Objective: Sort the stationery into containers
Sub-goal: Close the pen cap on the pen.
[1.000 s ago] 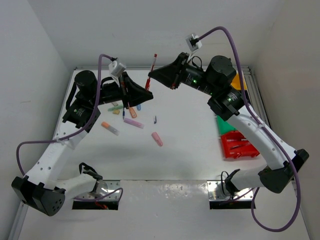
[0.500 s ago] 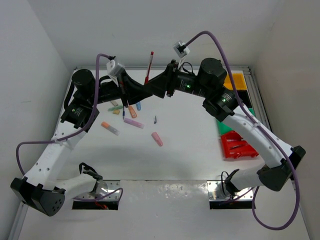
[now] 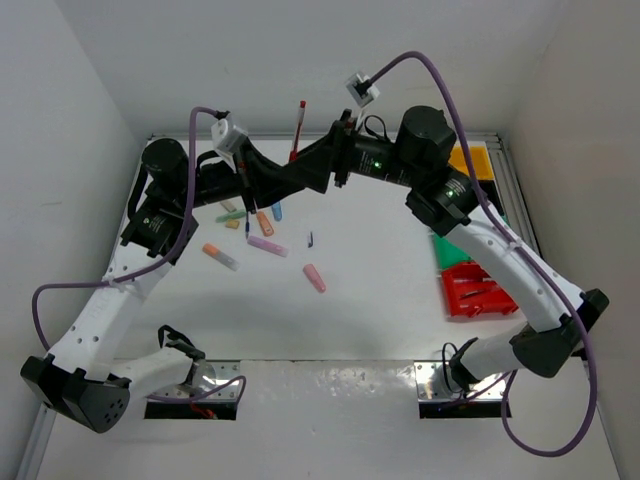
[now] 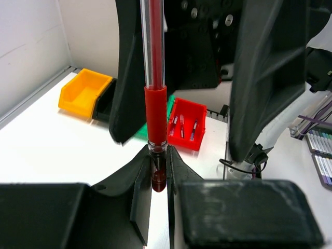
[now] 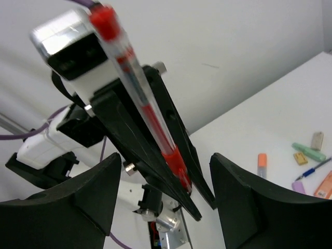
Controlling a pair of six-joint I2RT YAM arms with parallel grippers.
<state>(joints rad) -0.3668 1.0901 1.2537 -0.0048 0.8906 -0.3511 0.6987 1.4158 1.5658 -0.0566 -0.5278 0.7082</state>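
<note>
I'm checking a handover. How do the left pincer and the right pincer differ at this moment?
The left pincer is shut on the lower end of the red pen; the right pincer is open, its fingers wide apart on either side of that pen, not touching it. The left pincer reaches in from the left, the right pincer from the right. Both are raised above the table.

In the left wrist view the red pen [image 4: 155, 104] runs off the top edge, its lower end visible between the left fingers [image 4: 139, 199]. From above, the right arm [image 3: 520, 270] covers most of the green bin [image 3: 443, 250]. In the right wrist view a blue pen [image 5: 315, 169] and an orange piece [image 5: 324, 185] are cut by the right edge. Items in the red bin [image 4: 190, 146] are too small to name.
</note>
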